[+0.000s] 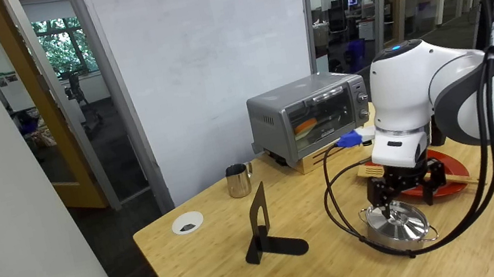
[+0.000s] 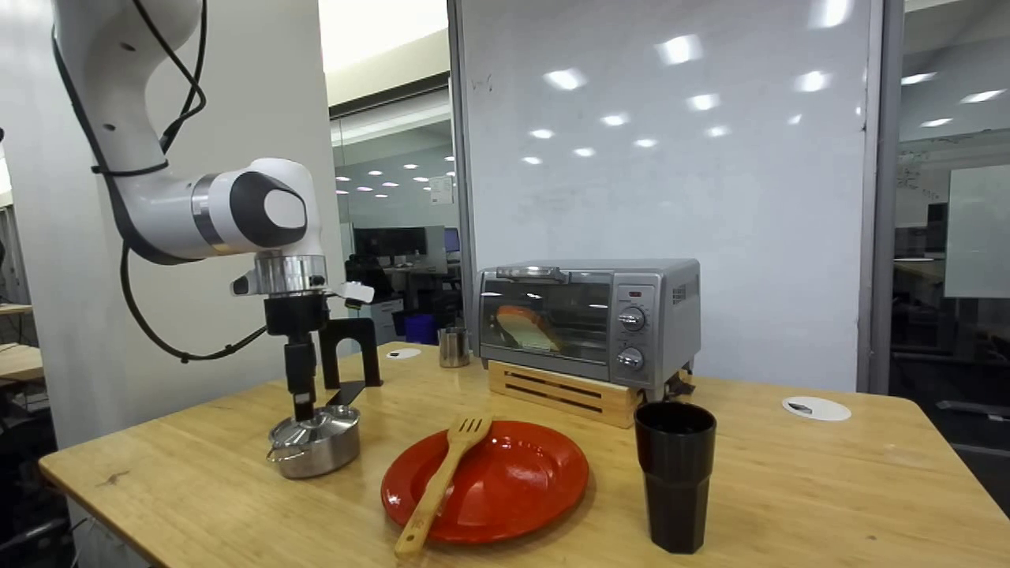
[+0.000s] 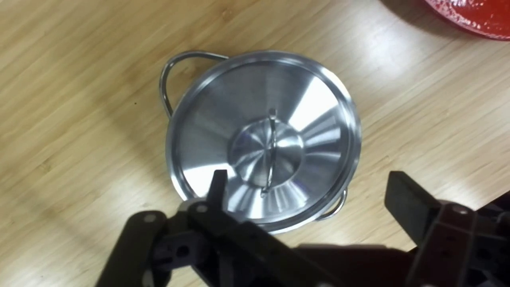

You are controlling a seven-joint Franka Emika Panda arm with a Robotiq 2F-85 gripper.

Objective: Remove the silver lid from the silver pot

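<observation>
Evidently the things at the left of the tabletop [image 1: 346, 268], taken from an exterior view, are bystanders: a white disc [image 1: 187, 223], a metal pitcher [image 1: 238, 183] and a black bookend [image 1: 265, 243], probably set apart so the work has room. Further right a toaster oven [image 1: 303, 111] sits on a slatted wooden stand [image 1: 310, 164], presumably to raise it. Then comes the silver pot [image 2: 323, 456], upright with the silver lid [image 3: 255, 139] seated on top, so lifting seems not yet begun; the lid's bar handle [image 3: 273, 147] stands up at its middle, a natural thing to pinch. Just beyond, a red plate [image 2: 536, 481] carries a slotted wooden spatula [image 2: 443, 483], its grip overhanging, perhaps for easy picking up. Over the pot the arm [image 1: 444, 73] reaches in from the right and bends straight down. Its fingers [image 3: 410, 207] are spread wide and hold nothing: in the wrist view one overlaps the lid, the other lies past the pot's edge, and the bar handle runs between, nearer the former. Some centring is probably needed before they close. Whether either one touches the lid, I cannot tell.
</observation>
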